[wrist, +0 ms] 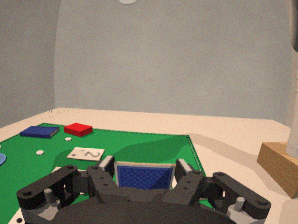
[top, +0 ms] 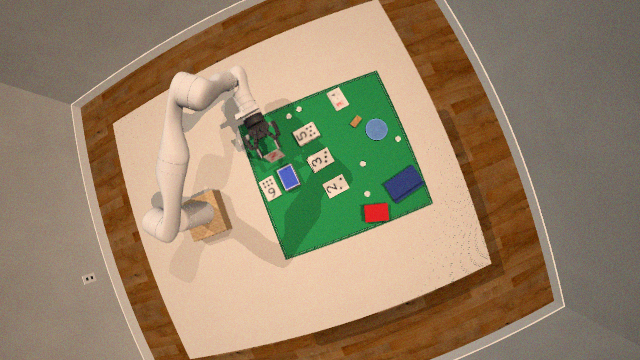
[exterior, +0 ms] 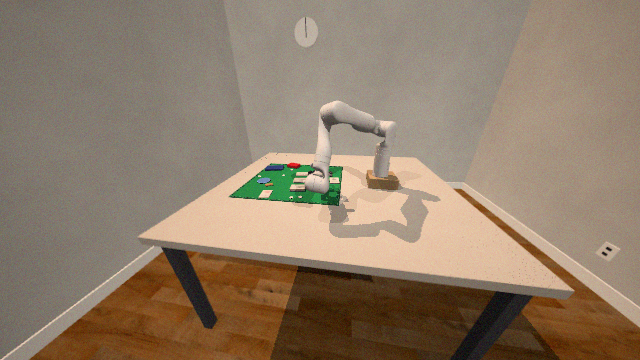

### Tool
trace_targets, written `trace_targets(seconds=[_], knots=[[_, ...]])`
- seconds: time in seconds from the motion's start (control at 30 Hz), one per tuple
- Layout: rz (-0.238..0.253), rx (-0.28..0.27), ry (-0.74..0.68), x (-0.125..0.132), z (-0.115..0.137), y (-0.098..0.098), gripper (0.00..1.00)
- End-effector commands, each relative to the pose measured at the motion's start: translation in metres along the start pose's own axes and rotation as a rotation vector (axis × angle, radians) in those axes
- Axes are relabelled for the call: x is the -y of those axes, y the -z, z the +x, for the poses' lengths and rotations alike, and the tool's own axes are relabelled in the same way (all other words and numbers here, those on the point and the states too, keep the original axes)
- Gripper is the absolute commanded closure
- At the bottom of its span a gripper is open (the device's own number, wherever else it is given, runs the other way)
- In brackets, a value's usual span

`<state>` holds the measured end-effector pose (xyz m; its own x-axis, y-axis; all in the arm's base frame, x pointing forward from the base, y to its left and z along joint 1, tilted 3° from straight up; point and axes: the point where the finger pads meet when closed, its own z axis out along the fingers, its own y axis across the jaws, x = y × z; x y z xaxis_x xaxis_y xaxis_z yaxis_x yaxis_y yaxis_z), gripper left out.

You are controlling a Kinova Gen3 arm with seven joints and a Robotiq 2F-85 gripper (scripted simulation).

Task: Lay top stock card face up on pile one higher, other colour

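Note:
My gripper [top: 270, 151] [wrist: 145, 166] is shut on a card [top: 273, 155] [wrist: 145, 180], held by opposite edges above the mat's near corner. The card is steeply tilted: the top camera sees its pale face with a red number, too small to read surely; the wrist view sees its blue back. The blue-backed stock [top: 288, 177] lies separately beside it. Three piles show black cards: a 5 [top: 306, 133], a 3 [top: 320, 160] and a 2 [top: 335, 186] [wrist: 86, 153]. In the exterior view the arm hides the gripper and held card.
On the green mat [top: 310, 230] lie a black many-dotted card [top: 270, 188] beside the stock, a red-marked card [top: 337, 98], a blue disc [top: 376, 129], an orange block [top: 355, 121], a dark blue box [top: 403, 184], a red box [top: 376, 212] and several small white pieces.

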<state>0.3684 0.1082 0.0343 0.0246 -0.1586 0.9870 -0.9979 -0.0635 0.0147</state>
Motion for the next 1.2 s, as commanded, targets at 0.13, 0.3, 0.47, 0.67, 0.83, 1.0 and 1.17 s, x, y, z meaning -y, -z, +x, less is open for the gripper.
trace_targets(seconds=[0.13,0.3,0.47,0.67,0.83,1.0,1.17], knots=[[0.0,0.0,-0.001,0.0,-0.004,-0.002,0.29],[0.0,0.0,-0.001,0.0,-0.009,-0.005,0.29],[0.0,0.0,-0.001,-0.001,-0.014,-0.008,0.29],[0.0,0.0,-0.001,-0.001,-0.018,-0.01,0.29],[0.0,0.0,-0.001,-0.001,-0.02,-0.011,0.29],[0.0,0.0,-0.001,-0.001,-0.021,-0.011,0.29],[0.0,0.0,-0.001,-0.001,-0.021,-0.011,0.29]])
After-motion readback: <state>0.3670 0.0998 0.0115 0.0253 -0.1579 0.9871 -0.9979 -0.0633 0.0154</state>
